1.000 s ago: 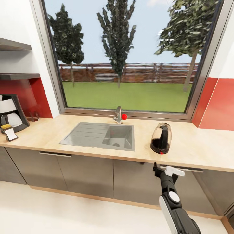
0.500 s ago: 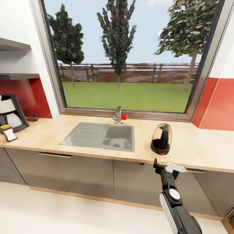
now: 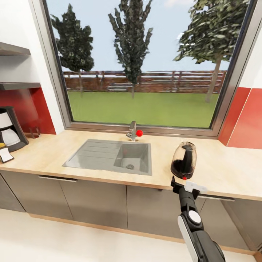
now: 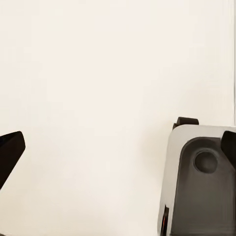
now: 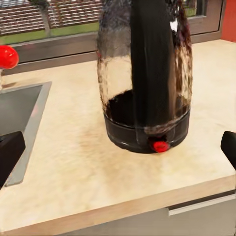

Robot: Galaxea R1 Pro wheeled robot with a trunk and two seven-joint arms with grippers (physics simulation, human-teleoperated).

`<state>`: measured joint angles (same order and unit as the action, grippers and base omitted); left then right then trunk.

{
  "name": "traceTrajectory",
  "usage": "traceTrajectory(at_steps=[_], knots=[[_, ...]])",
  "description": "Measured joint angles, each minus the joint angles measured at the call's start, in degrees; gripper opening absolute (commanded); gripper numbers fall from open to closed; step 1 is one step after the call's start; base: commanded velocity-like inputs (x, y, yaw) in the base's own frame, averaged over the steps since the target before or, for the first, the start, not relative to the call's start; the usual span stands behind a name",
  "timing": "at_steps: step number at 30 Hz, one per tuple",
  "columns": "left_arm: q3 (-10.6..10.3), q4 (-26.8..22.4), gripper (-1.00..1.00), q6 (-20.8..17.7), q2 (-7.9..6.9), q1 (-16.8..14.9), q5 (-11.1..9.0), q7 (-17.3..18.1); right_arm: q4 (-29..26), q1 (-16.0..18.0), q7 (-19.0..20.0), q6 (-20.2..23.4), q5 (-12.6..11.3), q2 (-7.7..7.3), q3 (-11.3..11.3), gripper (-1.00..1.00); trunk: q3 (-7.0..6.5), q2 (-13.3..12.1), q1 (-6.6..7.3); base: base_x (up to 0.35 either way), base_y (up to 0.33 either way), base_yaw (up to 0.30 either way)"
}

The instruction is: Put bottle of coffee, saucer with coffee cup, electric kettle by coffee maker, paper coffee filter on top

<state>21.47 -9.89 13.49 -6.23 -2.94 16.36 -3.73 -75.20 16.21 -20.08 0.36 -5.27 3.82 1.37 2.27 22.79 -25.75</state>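
Observation:
The electric kettle (image 3: 183,160), clear glass with a black base and red switch (image 5: 160,146), stands on the kitchen countertop (image 3: 51,153) right of the sink. My right gripper (image 3: 185,185) hovers at the counter's front edge just before the kettle, open, with its fingertips (image 5: 10,152) spread wider than the kettle's base. The coffee maker (image 3: 9,127) stands at the far left under the kitchen shelf (image 3: 18,86). Beside it is a small yellow-capped, white-labelled item, seemingly the bottle of coffee (image 3: 5,153). My left gripper (image 4: 119,150) is open above pale floor.
A steel sink (image 3: 98,153) with a faucet (image 3: 133,130) and red knob lies mid-counter below a large window. Dark grey cabinet fronts (image 3: 94,200) run under the worktop. Red wall panels (image 3: 247,120) flank the window. Bare worktop extends right of the kettle.
The camera has moved nearer. My right gripper has closed in on the kettle, now just below its base in the head view.

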Motion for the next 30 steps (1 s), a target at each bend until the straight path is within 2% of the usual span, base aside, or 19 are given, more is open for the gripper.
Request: traceTrajectory(at_steps=[1,6,18,30], knots=[[0.0,0.3,1.00,0.0,0.33,0.1,0.0,0.0,-0.3,0.0,0.1,0.0,0.0,0.22,0.1,1.00,0.00,0.0,0.00,0.000,0.000,0.000],[-0.3,1.9,1.00,0.2,1.57,0.2,0.3,-0.1,-1.6,0.0,0.2,-0.1,0.0,-0.49,0.3,1.00,0.00,0.0,0.00,0.000,0.000,0.000],[-0.4,2.9,1.00,-0.1,1.75,0.2,0.3,-0.3,-1.3,0.0,0.4,-0.1,0.4,-0.91,0.4,1.00,0.00,0.0,0.00,0.000,0.000,0.000],[-0.2,4.4,1.00,-0.2,1.70,0.3,0.3,-0.8,-1.2,0.0,0.5,-0.2,3.9,-0.99,0.4,1.00,0.00,0.0,0.01,0.126,-0.083,0.000]])
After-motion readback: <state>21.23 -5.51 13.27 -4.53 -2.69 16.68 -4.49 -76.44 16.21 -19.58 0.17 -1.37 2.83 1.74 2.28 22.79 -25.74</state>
